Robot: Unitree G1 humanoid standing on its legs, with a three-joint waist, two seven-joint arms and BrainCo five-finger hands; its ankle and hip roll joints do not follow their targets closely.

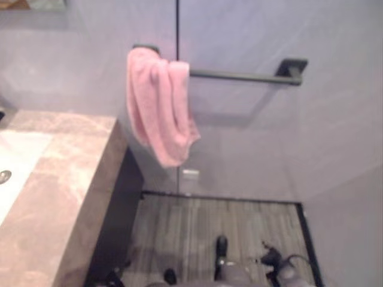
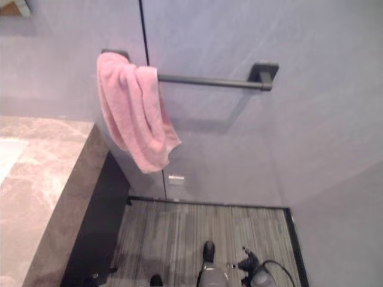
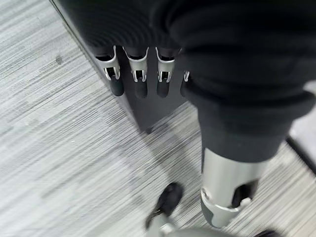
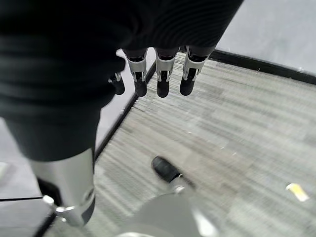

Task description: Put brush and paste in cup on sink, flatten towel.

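A pink towel [image 1: 158, 107] hangs bunched in folds over the left end of a dark towel bar [image 1: 239, 75] on the grey wall. A brown marble sink counter [image 1: 66, 179] runs along the left, with the white basin [image 1: 18, 155] and its drain [image 1: 5, 176] at the far left edge. My left hand [image 3: 139, 79] hangs low over the floor beside the dark cabinet, fingers straight and holding nothing. My right hand [image 4: 163, 74] also hangs above the floor, open, with nothing in it.
The dark cabinet front [image 1: 119, 215] drops below the counter's edge. Grey wood-look flooring [image 1: 227, 221] lies between the cabinet and the right wall, bordered by a black skirting line. A small white plate [image 1: 190, 174] sits on the wall below the towel.
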